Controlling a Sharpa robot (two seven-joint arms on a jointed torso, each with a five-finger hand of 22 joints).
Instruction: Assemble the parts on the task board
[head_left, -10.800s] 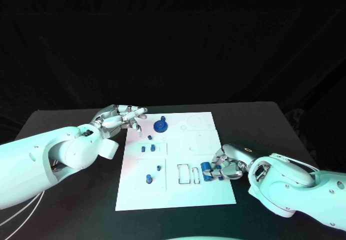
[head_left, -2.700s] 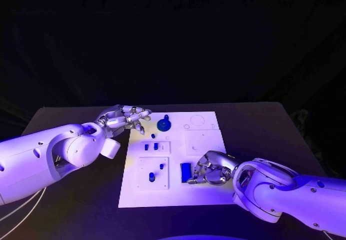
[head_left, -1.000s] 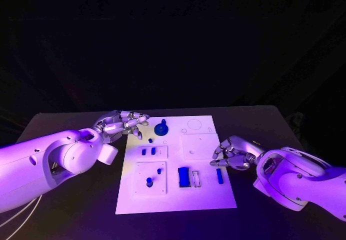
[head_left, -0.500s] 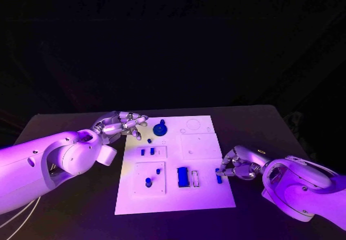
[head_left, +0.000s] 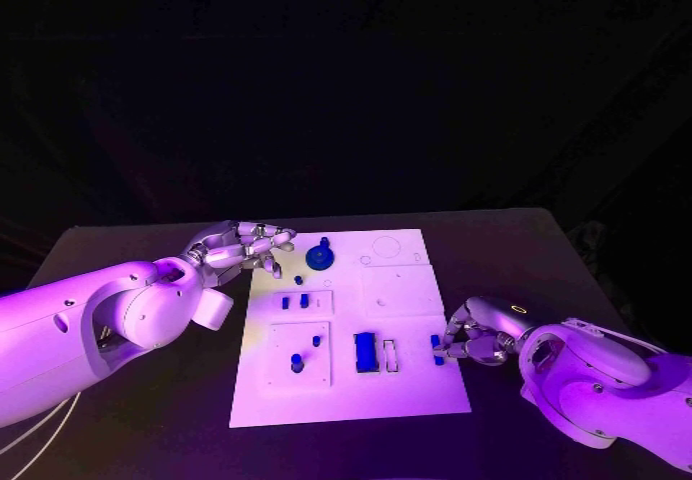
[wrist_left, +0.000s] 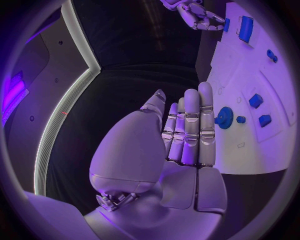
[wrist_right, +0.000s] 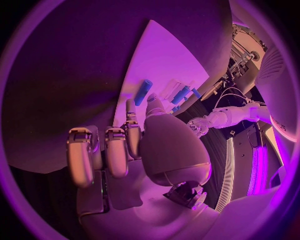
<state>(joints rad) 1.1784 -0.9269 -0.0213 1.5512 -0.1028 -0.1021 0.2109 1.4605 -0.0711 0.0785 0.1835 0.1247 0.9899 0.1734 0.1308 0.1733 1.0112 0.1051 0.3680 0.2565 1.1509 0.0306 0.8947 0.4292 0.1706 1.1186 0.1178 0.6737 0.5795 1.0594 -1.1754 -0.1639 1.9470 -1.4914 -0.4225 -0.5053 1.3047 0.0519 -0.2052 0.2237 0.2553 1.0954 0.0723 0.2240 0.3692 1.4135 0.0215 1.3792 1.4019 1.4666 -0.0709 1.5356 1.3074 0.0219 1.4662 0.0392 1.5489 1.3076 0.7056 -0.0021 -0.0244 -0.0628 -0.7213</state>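
The white task board (head_left: 404, 300) lies in the middle of the black table. A blue gear (head_left: 320, 258) stands at its far end, and a blue block (head_left: 366, 352) sits in a slot near the front. A slim blue bar (head_left: 437, 349) lies by the board's right edge. My right hand (head_left: 477, 340) rests at that edge. Most of its fingers are curled, and its thumb and one finger reach the bar's (wrist_right: 144, 92) end. Whether they pinch it I cannot tell. My left hand (head_left: 238, 245) hovers at the far left corner beside the gear (wrist_left: 224, 117), fingers straight, holding nothing.
Small blue parts sit in the left panels: two pegs (head_left: 296, 301) in the upper one and two more (head_left: 299, 363) in the lower one. A narrow slot (head_left: 389, 357) is beside the blue block. Bare black table lies on both sides of the board.
My right hand has shifted a little at the board's right edge, beside the slim blue bar, which has stayed in place. The left hand has not moved.
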